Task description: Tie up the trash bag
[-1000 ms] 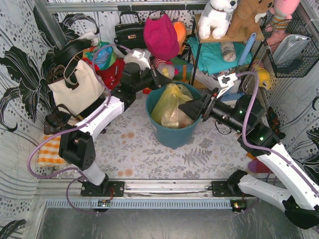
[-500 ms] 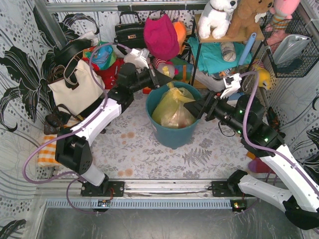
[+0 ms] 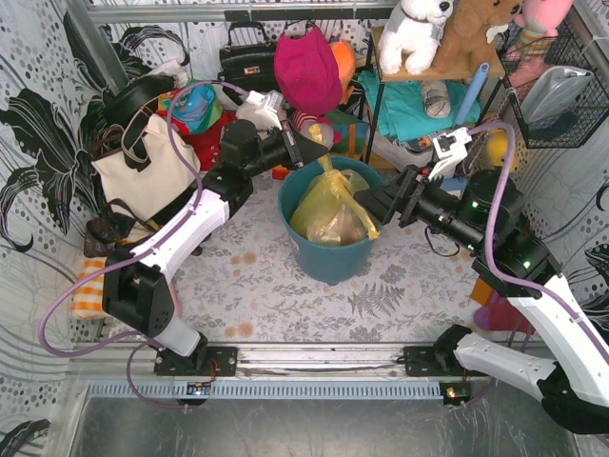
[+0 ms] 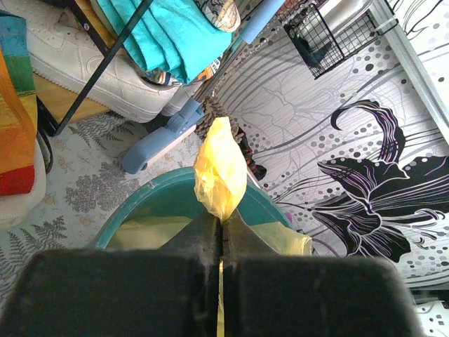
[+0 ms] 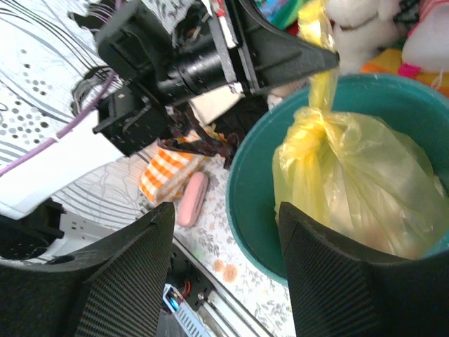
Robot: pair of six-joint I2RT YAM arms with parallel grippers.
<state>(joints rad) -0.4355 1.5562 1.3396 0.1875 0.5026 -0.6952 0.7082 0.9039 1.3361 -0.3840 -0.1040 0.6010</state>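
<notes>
The yellow trash bag (image 3: 328,209) sits inside the teal bin (image 3: 328,262), its neck gathered into a knot (image 5: 317,126). A thin tail of the bag (image 4: 219,168) runs up from the knot to my left gripper (image 3: 309,150), which is shut on it above the bin's far rim. In the left wrist view the tail sticks out beyond the closed fingertips (image 4: 210,235). My right gripper (image 3: 366,202) is open at the bin's right rim. Beyond its fingers (image 5: 133,274) I see the bag, the bin wall (image 5: 252,203) and the floor.
A cream tote bag (image 3: 143,171) leans at the left. A shelf (image 3: 419,105) with clothes and soft toys stands behind the bin. An orange checked cloth (image 3: 90,290) and a pink case (image 5: 191,200) lie on the mat at the left.
My left gripper has lifted slightly toward the back, drawing the bag's tail up. The right arm has moved slightly to the right, with its gripper staying near the bin's right rim.
</notes>
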